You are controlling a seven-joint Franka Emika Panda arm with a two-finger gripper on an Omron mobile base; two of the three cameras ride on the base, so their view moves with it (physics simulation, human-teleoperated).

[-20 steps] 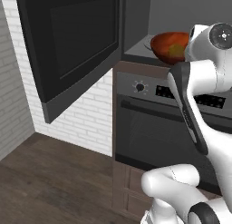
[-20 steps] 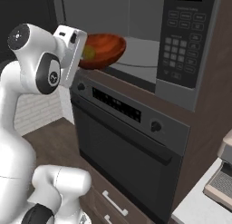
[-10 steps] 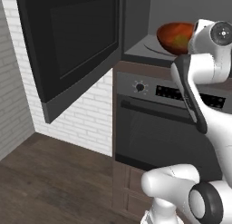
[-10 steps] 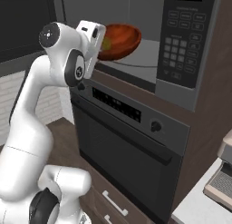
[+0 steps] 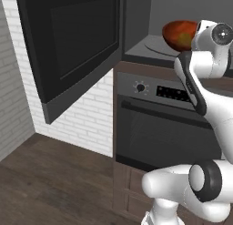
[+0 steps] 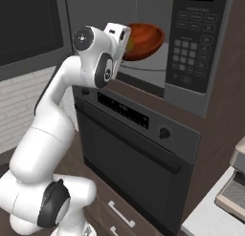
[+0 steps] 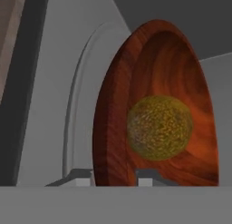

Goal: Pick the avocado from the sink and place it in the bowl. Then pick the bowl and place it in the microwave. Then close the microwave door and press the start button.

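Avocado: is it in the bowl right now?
Yes, the hand view shows the avocado resting inside the bowl.

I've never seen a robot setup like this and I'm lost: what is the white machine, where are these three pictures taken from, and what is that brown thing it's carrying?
The white machine is a robot arm on a driving base. Two pictures come from cameras on that base, behind the arm to its left and right; the third looks along its gripper. It is a rendered kitchen. The gripper grasps the rim of a reddish-brown bowl with an avocado lying inside it, and holds it at the open microwave, over the round turntable. The microwave door stands swung open to the left. Below is an oven.
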